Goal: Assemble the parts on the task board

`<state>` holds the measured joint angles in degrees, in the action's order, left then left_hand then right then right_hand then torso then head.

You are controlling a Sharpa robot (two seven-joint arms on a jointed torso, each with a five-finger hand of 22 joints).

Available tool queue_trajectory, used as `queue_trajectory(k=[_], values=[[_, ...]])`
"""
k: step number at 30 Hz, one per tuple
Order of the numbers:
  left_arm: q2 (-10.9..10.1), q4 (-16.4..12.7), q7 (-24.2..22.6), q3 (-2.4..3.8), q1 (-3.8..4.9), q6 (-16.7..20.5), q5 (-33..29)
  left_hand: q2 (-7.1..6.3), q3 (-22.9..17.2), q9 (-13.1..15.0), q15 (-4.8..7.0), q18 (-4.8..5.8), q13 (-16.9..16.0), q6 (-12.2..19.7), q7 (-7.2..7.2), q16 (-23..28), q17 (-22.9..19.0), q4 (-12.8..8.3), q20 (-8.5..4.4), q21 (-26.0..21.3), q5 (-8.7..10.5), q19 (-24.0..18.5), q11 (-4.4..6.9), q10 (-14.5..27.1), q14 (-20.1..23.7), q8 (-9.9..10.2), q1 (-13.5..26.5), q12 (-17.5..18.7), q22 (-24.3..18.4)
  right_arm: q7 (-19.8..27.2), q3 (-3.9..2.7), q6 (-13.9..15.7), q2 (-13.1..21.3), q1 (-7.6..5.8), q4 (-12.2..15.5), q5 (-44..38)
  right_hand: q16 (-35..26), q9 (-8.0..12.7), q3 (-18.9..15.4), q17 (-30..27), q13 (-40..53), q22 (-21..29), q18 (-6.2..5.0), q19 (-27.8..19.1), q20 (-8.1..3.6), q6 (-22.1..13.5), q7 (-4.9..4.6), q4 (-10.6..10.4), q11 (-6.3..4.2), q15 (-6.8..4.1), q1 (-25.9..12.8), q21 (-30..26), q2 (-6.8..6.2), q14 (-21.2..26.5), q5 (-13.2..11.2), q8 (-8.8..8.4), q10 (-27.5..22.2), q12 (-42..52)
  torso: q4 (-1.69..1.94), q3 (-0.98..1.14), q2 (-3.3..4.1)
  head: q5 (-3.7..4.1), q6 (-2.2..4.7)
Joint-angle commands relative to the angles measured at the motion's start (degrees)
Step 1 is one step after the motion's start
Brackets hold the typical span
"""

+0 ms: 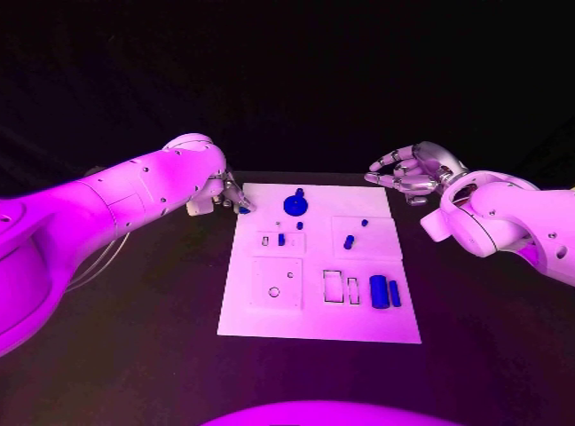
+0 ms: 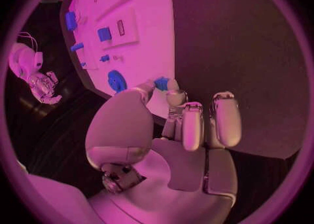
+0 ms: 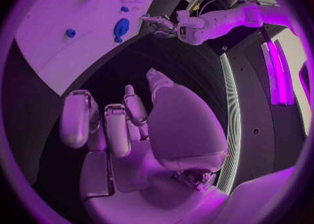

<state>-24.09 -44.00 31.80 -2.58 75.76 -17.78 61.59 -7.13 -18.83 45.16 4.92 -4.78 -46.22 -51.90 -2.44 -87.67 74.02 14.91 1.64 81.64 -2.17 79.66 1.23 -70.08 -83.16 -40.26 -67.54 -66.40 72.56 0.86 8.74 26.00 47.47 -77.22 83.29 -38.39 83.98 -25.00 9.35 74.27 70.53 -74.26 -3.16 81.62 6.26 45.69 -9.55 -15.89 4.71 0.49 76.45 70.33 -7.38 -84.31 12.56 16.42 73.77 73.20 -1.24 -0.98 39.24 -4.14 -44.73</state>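
The white task board [image 1: 365,324] lies in the middle of the black table. My left hand [image 1: 224,195] is at the board's far left corner and pinches a small blue part [image 1: 244,209] between thumb and a finger; the left wrist view shows that part [image 2: 161,82] at the fingertips, just over the board's edge [image 2: 147,35]. A round blue disc part [image 1: 295,205] stands close to it on the board. My right hand [image 1: 413,172] hovers beyond the board's far right corner, fingers apart and loosely bent, holding nothing; the right wrist view shows this hand [image 3: 127,124] off the board [image 3: 52,35].
Two blue cylinders [image 1: 385,292] lie side by side near the board's right front. Small blue pieces [image 1: 349,240] sit mid-board. A square recessed plate [image 1: 276,282] and narrow slots [image 1: 333,286] are at the front. Bare black table [image 1: 134,355] surrounds the board.
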Motion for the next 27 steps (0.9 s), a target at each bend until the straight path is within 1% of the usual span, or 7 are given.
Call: queue_trajectory(k=[1,4,6,8,15,19,27], values=[[0.0,-0.16,-0.41,-0.02,-0.02,-0.1,-0.39,2.29,-5.06,0.47,0.26,1.19,-0.82,0.36,0.72,-1.3,14.1,-2.87,-0.38,0.65,-0.78,1.39,0.9,-1.57,-6.27,-0.01,-4.86,-0.72,1.05,0.05,-0.01,-0.09,0.02,0.02,0.05,-0.11,-0.73,-0.75,0.44,4.42,-0.15,-5.17,-1.33,-0.69,-0.15,-0.39,0.19,-0.5,-0.19,-0.34,-1.63,-0.75,-0.19,-2.69,0.96,1.35,-0.77,-0.4,-0.01,-0.04,0.0,0.01,-0.02],[-0.06,-0.21,-0.74,0.0,-0.02,0.1,-0.96,2.59,-7.46,0.28,0.16,1.16,-0.62,0.61,0.59,-1.24,14.0,-4.09,-0.35,0.56,-0.78,1.28,0.8,-1.47,-6.24,0.25,-6.18,-0.48,0.94,0.05,-0.01,-0.09,0.02,0.02,0.04,-0.11,-0.73,-0.75,0.44,4.42,-0.15,-5.17,-1.33,-0.69,-0.15,-0.39,0.19,-0.5,-0.19,-0.34,-1.63,-0.75,-0.19,-2.69,0.96,1.35,-0.77,-0.4,0.01,-0.03,-0.02,0.0,0.03],[-0.09,-0.26,-1.0,0.01,-0.02,0.26,-1.39,2.73,-9.48,0.21,0.05,1.14,-0.45,0.79,0.43,-1.21,13.95,-4.82,-0.28,0.48,-0.79,1.18,0.67,-1.38,-6.22,0.38,-6.54,-0.3,0.83,0.04,-0.01,-0.09,0.01,0.02,0.03,-0.11,-0.73,-0.75,0.44,4.42,-0.15,-5.17,-1.33,-0.69,-0.15,-0.39,0.19,-0.5,-0.19,-0.34,-1.63,-0.75,-0.19,-2.69,0.96,1.35,-0.77,-0.4,0.03,-0.02,-0.03,0.0,0.06],[-0.13,-0.33,-1.21,0.02,-0.02,0.42,-1.93,2.66,-10.55,0.2,-0.02,1.11,-0.31,0.89,0.34,-1.18,13.9,-5.17,-0.22,0.41,-0.79,1.09,0.6,-1.31,-6.21,0.4,-6.51,-0.18,0.72,0.04,-0.01,-0.09,0.01,0.02,0.03,-0.11,-0.73,-0.75,0.44,4.42,-0.15,-5.17,-1.33,-0.69,-0.15,-0.39,0.19,-0.5,-0.19,-0.34,-1.63,-0.75,-0.19,-2.69,0.96,1.35,-0.77,-0.4,0.06,-0.02,0.0,0.0,0.09],[-0.47,-0.68,-1.88,0.16,-0.02,1.02,-4.06,2.8,-13.67,0.26,-0.29,0.91,1.13,1.51,-0.04,-0.93,13.49,-5.55,0.0,-0.12,-0.78,0.49,0.27,-0.42,-6.07,0.49,-5.49,0.81,-0.21,0.05,-0.01,-0.09,0.03,0.02,0.0,-0.11,-0.73,-0.75,0.44,4.42,-0.15,-5.17,-1.33,-0.69,-0.15,-0.39,0.19,-0.5,-0.19,-0.34,-1.63,-0.75,-0.19,-2.69,0.96,1.35,-0.77,-0.4,0.01,-0.05,0.01,-0.07,0.21],[-0.64,-0.78,-2.06,0.23,-0.01,0.95,-4.64,2.78,-15.02,0.35,-0.4,0.84,1.75,1.79,-0.2,-0.86,13.39,-5.71,0.12,-0.3,-0.79,0.3,0.13,0.0,-6.03,0.45,-4.89,1.21,-0.49,0.04,-0.01,-0.11,0.06,0.02,-0.04,-0.12,-0.72,-0.75,0.46,4.47,-0.16,-5.12,-1.34,-0.71,-0.16,-0.42,0.19,-0.48,-0.2,-0.36,-1.62,-0.86,-0.2,-2.7,0.98,1.42,-0.75,-0.4,0.03,-0.03,-0.01,-0.12,0.27],[-0.88,-0.83,-2.0,0.25,-0.01,0.23,-4.86,2.29,-19.06,0.36,-0.74,0.66,3.09,2.96,-0.72,-0.57,12.93,-6.9,0.43,-0.8,-0.79,-0.24,-0.29,1.08,-5.86,0.85,-3.54,2.05,-1.25,0.03,-0.01,-0.1,0.13,0.02,-0.06,-0.12,-0.74,-0.75,0.46,4.44,-0.16,-5.16,-1.33,-0.67,-0.16,-0.42,0.2,-0.49,-0.2,-0.36,-1.63,-0.77,-0.19,-2.7,0.98,1.43,-0.75,-0.41,0.07,-0.04,0.0,-0.2,0.37]])
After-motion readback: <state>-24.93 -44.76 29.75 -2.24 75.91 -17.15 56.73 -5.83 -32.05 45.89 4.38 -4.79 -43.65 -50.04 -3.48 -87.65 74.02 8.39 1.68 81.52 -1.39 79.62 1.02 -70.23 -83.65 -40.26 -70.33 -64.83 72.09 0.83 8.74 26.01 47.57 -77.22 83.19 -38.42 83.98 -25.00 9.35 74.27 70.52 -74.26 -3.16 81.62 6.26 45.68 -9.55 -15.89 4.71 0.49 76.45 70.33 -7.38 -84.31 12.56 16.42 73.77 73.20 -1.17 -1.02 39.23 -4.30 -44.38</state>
